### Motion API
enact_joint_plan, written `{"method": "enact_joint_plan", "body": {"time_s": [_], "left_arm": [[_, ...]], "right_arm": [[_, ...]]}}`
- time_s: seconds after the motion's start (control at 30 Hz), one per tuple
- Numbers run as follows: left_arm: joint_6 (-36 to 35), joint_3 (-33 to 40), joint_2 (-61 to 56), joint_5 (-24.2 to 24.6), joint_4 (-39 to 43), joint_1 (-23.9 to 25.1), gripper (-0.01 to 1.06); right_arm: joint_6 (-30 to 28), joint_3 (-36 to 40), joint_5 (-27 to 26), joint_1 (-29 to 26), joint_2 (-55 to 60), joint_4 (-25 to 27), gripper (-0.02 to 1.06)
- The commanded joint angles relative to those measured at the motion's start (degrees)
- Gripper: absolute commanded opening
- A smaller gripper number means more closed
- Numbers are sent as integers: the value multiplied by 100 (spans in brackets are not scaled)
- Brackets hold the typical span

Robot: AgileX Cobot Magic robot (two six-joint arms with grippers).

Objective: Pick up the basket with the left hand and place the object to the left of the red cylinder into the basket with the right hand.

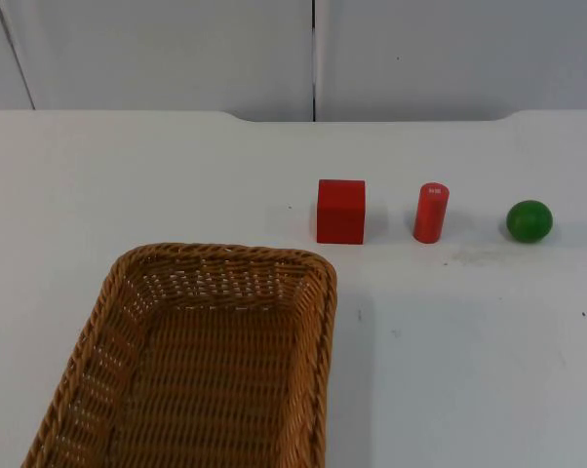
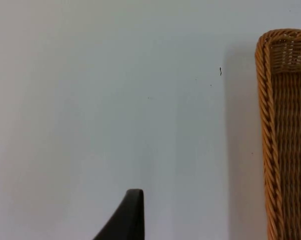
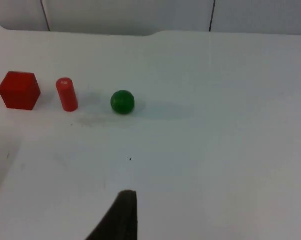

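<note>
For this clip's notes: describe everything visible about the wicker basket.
The basket is a rectangular, open-topped tray of woven tan-brown wicker with rounded corners, a thick braided rim and walls sloping in to a flat woven floor. It sits upright on the white table, nothing inside it, near the front left, apart from the red cube. Its near end runs past the picture's edge. Nothing grips it.
</note>
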Motion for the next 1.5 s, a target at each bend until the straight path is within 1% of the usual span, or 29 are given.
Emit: {"method": "enact_joint_plan", "body": {"time_s": [0.0,0.1,0.13,0.3,0.33,0.43,0.5,0.63,0.73,0.83,0.97,1.07,1.13,1.2,1.33,1.47], "left_arm": [[-35,-34,15,-10,-84,13,105],[-35,-34,15,-21,-84,13,105],[-35,-34,15,-21,-84,13,105],[-35,-34,15,-44,-84,13,105],[-35,-34,15,-44,-84,13,105],[-35,-34,15,-44,-84,13,105],[-35,-34,15,-44,-84,13,105],[-35,-34,15,-44,-84,13,105],[-35,-34,15,-30,-92,13,105],[-35,-34,93,-23,-92,13,105],[38,-34,334,-48,-163,13,105],[88,-34,688,-162,-254,13,105],[102,-34,820,-171,-267,13,105],[154,-34,1062,-199,-279,13,105],[299,-34,1405,-347,-454,13,105],[410,-34,1731,-760,-613,13,105]], "right_arm": [[-123,-323,-309,-31,494,-22,105],[-147,-819,-597,-31,1285,-22,105],[-147,-819,-597,-31,1285,-22,105],[-188,-1540,-727,-31,2546,-22,105],[-188,-1540,-727,-31,2546,-22,105],[-248,-1625,-880,-31,3167,-22,105],[-248,-1625,-868,-31,3534,6,105],[-248,-1625,-840,-31,3881,28,105],[-248,-1625,-853,-31,3982,28,105],[-248,-1625,-977,-31,3966,28,105],[-248,-1625,-991,-31,3966,28,105],[-248,-1625,-991,-31,3966,28,105],[-248,-1625,-992,-31,3966,61,105],[-248,-1625,-999,-31,3942,215,105],[-248,-1625,-1004,-31,3938,268,105],[-248,-1625,-994,-31,3938,293,105]]}}
